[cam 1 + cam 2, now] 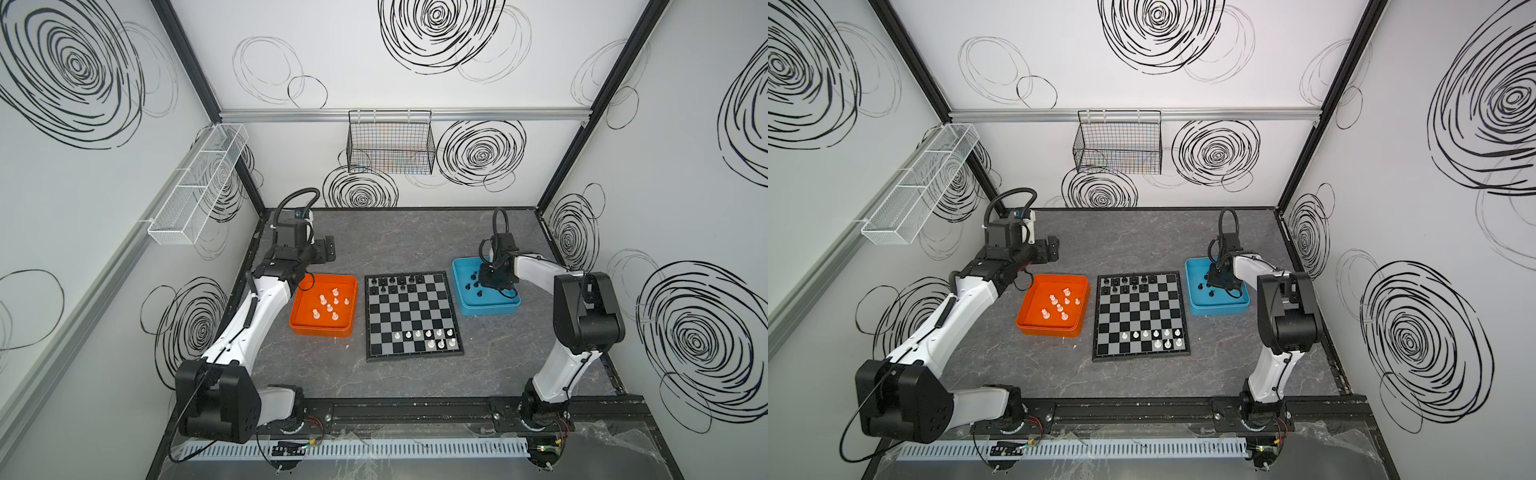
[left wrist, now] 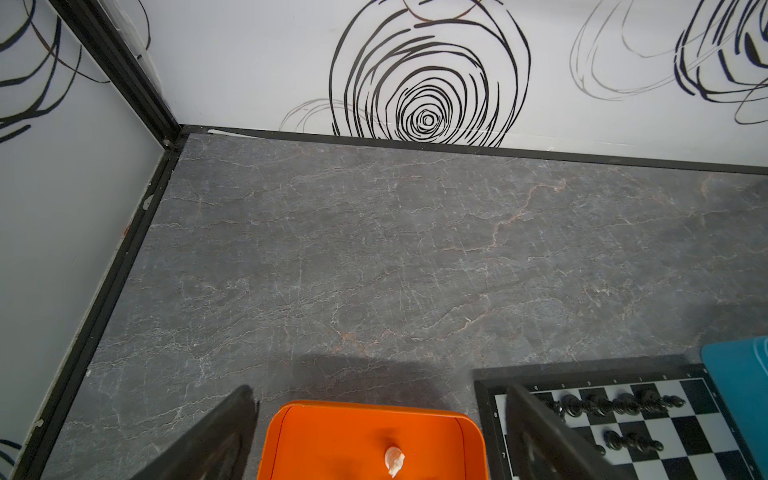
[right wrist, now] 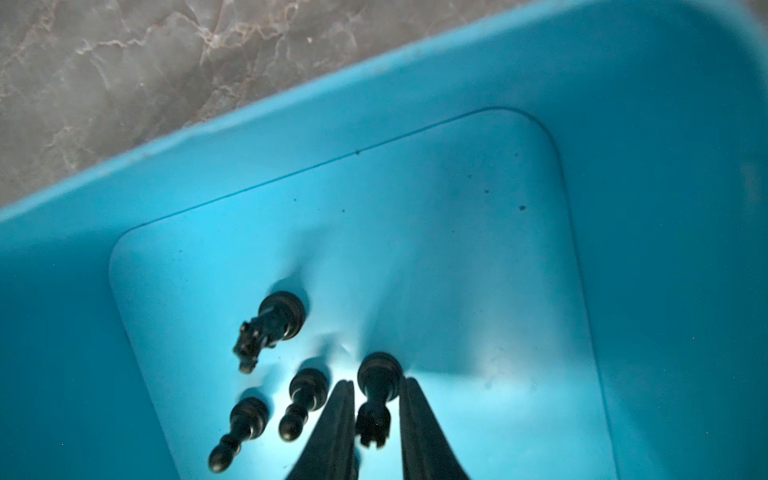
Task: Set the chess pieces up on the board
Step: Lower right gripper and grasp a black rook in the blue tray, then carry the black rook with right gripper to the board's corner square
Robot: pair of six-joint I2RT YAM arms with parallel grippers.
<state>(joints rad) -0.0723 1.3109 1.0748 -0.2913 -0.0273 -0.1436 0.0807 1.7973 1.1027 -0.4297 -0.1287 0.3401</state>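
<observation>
The board [image 1: 409, 311] [image 1: 1140, 311] lies mid-table, with black chess pieces [image 1: 395, 282] on its far rows and white ones [image 1: 436, 336] on its near rows. Several white pieces [image 1: 328, 305] stand in the orange tray [image 1: 320, 330]. My left gripper [image 1: 324, 251] [image 2: 380, 388] hangs open and empty over that tray's far edge. My right gripper [image 1: 484, 282] [image 3: 376, 386] reaches down into the blue tray [image 1: 490, 309] [image 3: 623, 124]. Its fingers close on either side of an upright black rook [image 3: 376, 399] standing on the tray floor. A black knight [image 3: 270, 328] and two pawns [image 3: 301, 403] stand beside it.
A black wire basket [image 1: 390, 143] hangs on the back wall and a white mesh basket [image 1: 199, 183] on the left wall. Bare grey table [image 2: 374, 249] stretches behind the trays to the enclosure walls. The board's corner [image 2: 685, 415] and blue tray [image 2: 739, 374] show in the left wrist view.
</observation>
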